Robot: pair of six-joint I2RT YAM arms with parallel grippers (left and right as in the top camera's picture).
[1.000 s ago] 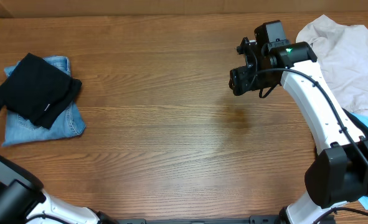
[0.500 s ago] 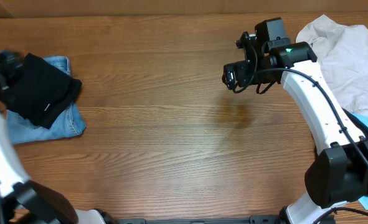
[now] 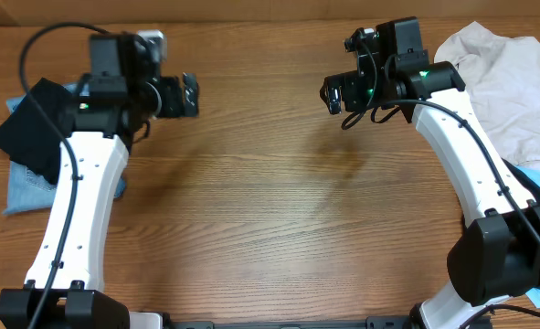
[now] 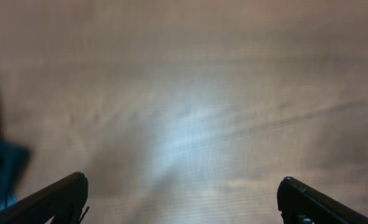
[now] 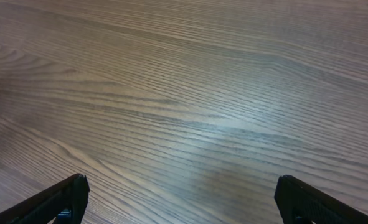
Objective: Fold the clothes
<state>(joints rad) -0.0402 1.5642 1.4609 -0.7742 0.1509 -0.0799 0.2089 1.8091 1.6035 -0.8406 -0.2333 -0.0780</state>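
Note:
A folded black garment point(image 3: 32, 132) lies on folded blue jeans point(image 3: 27, 187) at the table's left edge. An unfolded beige shirt point(image 3: 516, 87) lies crumpled at the far right, with a light blue cloth point(image 3: 539, 183) below it. My left gripper point(image 3: 189, 95) is open and empty, up over bare wood to the right of the stack; its view point(image 4: 180, 199) is blurred, with a blue-dark edge of cloth point(image 4: 0, 174) at its left. My right gripper point(image 3: 332, 94) is open and empty over bare wood point(image 5: 184, 112), left of the beige shirt.
The brown wooden table point(image 3: 270, 210) fills the overhead view. A cardboard-coloured strip point(image 3: 160, 9) runs along the back edge. The arm bases stand at the near edge, left and right.
My left arm has swung from the left table edge up and right, off the folded stack, to the upper left-centre. My right gripper has drifted slightly left and up.

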